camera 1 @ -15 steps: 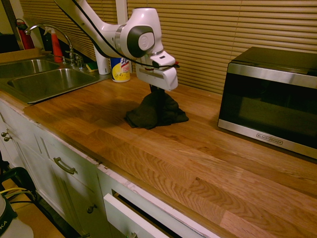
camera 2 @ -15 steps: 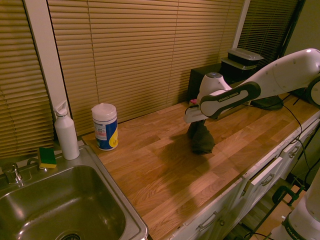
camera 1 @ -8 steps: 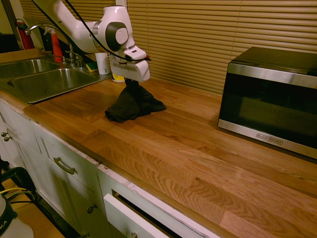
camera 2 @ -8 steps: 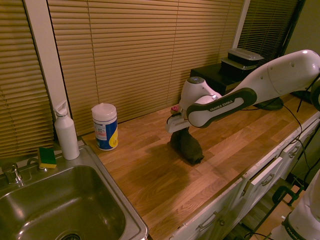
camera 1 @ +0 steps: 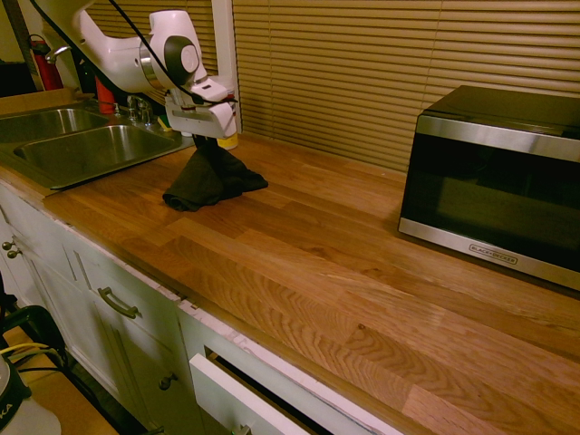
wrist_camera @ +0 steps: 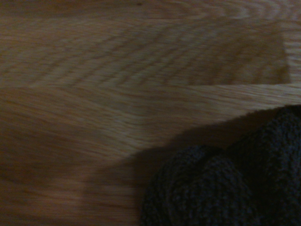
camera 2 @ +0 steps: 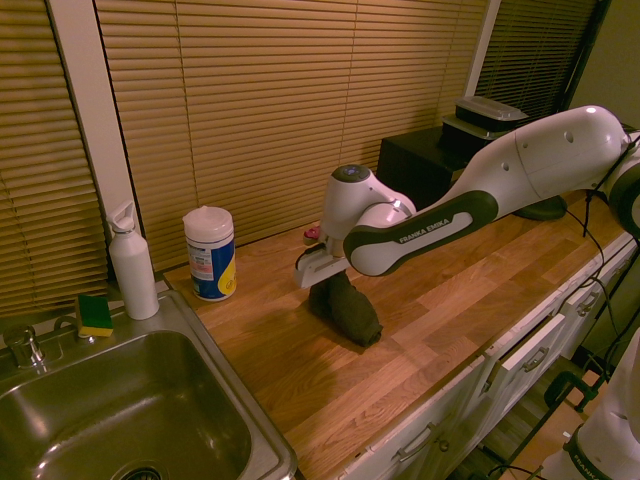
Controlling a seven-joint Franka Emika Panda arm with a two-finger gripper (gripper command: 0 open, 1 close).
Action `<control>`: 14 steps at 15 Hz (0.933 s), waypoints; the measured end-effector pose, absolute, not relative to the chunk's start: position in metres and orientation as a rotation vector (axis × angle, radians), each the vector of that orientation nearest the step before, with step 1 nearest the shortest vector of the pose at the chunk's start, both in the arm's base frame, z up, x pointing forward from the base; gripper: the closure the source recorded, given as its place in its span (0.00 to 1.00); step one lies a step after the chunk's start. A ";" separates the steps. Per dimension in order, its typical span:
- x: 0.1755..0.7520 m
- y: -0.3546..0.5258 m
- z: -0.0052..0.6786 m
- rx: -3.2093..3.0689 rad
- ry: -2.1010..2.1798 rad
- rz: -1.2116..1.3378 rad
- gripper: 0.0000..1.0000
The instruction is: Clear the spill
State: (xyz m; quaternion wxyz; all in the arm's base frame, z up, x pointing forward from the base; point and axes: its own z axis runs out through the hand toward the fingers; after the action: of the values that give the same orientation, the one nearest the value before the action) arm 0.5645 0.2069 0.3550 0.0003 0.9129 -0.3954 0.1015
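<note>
The pincer (camera 1: 210, 143) is pointing down and is pinching the top of a black cloth (camera 1: 210, 179), which is hanging from it like a small tent (its lower folds are lying on the counter (camera 1: 344, 263)). In the second exterior view the pincer (camera 2: 325, 284) is sitting just above the cloth (camera 2: 347, 310), and the fingers themselves are hidden in the fabric. In the wrist view the cloth (wrist_camera: 225, 183) is filling one corner, and bare wood grain is filling all the rest. I cannot see the spill in any view; no dark blotches are showing on the wood around the cloth. Near the cloth, toward the sink (camera 2: 120, 420), a wipes canister (camera 2: 210, 252) and a white bottle (camera 2: 131, 262) are standing. A microwave (camera 1: 494, 181) is standing well apart at the other end.
</note>
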 end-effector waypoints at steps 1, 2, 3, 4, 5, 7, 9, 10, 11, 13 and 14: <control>0.565 0.216 0.353 2.868 -1.228 0.317 1.00; 0.565 0.225 0.352 2.869 -1.220 0.318 1.00; 0.566 0.234 0.352 2.869 -1.211 0.319 1.00; 0.565 0.247 0.352 2.873 -1.200 0.322 1.00; 0.563 0.260 0.352 2.876 -1.190 0.325 1.00; 0.559 0.290 0.352 2.886 -1.170 0.328 1.00; 0.556 0.315 0.353 2.901 -1.155 0.328 1.00; 0.554 0.326 0.353 2.905 -1.149 0.330 1.00; 0.553 0.334 0.352 2.904 -1.143 0.331 1.00; 0.552 0.343 0.351 2.900 -1.135 0.336 0.00; 0.551 0.344 0.352 2.899 -1.133 0.336 0.00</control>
State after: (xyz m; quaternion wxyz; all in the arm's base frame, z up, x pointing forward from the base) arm 0.5513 0.3442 0.3515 0.0053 0.9260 -0.3619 0.1074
